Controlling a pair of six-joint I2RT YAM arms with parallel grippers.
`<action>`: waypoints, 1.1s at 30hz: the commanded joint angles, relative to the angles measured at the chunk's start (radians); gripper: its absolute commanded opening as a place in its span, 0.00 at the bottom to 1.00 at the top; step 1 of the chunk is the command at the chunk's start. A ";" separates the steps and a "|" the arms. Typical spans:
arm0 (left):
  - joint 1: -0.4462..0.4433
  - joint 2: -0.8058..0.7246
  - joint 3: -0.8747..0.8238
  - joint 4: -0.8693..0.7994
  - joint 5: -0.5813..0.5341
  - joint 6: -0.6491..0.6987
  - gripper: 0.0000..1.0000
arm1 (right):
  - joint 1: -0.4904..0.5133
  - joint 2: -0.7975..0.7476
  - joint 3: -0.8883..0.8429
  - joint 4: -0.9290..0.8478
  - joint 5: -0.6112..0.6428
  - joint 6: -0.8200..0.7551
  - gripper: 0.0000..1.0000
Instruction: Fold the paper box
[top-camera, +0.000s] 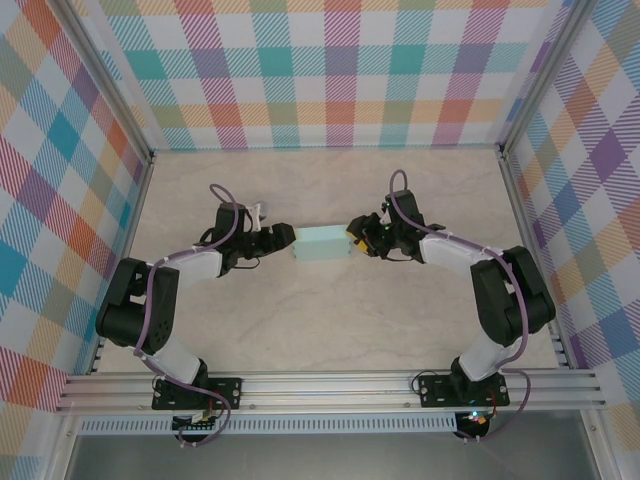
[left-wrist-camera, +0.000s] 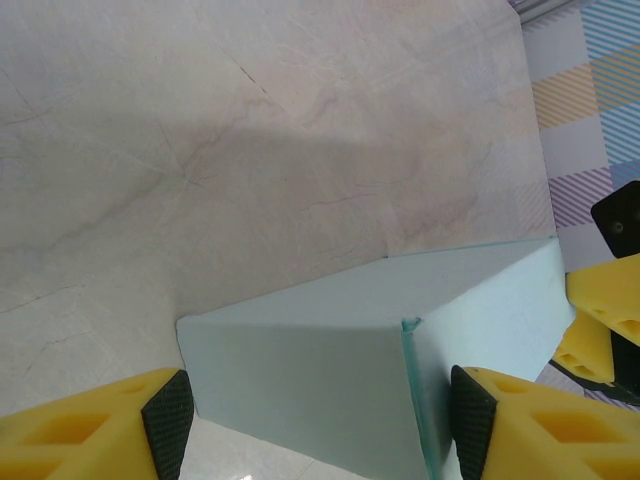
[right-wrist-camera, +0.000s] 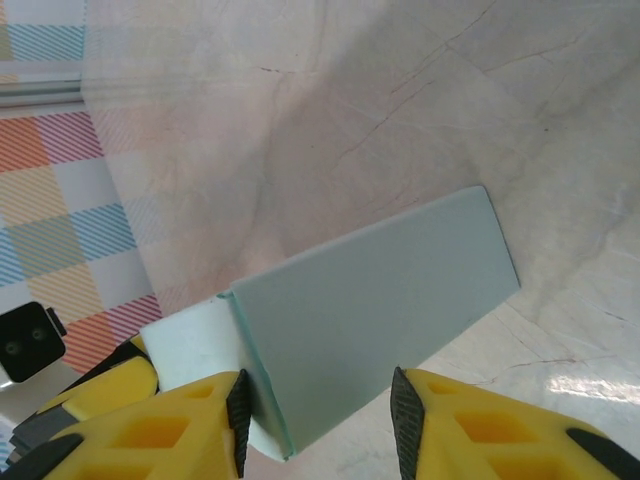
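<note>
Left hand (left-wrist-camera: 320, 418), jaws wide, clamps the paper box (left-wrist-camera: 300, 330) mid-worktop (left-wrist-camera: 200, 150); right hand (right-wrist-camera: 318, 410), half-open, straddles its far end, grip unclear. Uneven squeezing could buckle it.

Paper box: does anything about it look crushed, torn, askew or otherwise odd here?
Nothing stands out. The paper box looks closed and square-edged between the left gripper and the right gripper. Its visible faces are flat, with no tear or dent showing.

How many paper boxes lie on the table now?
1. The paper box lies near the middle of the table, between the left hand and the right hand.
</note>
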 joint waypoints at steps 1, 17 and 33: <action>-0.004 0.088 -0.048 -0.244 -0.165 0.039 0.68 | 0.007 0.038 -0.056 -0.096 0.038 0.019 0.43; -0.005 0.119 -0.029 -0.239 -0.142 0.032 0.68 | 0.004 -0.013 0.006 -0.085 0.027 0.000 0.46; -0.009 0.106 -0.033 -0.217 -0.108 0.040 0.68 | -0.045 -0.020 0.287 -0.359 -0.035 -0.524 0.65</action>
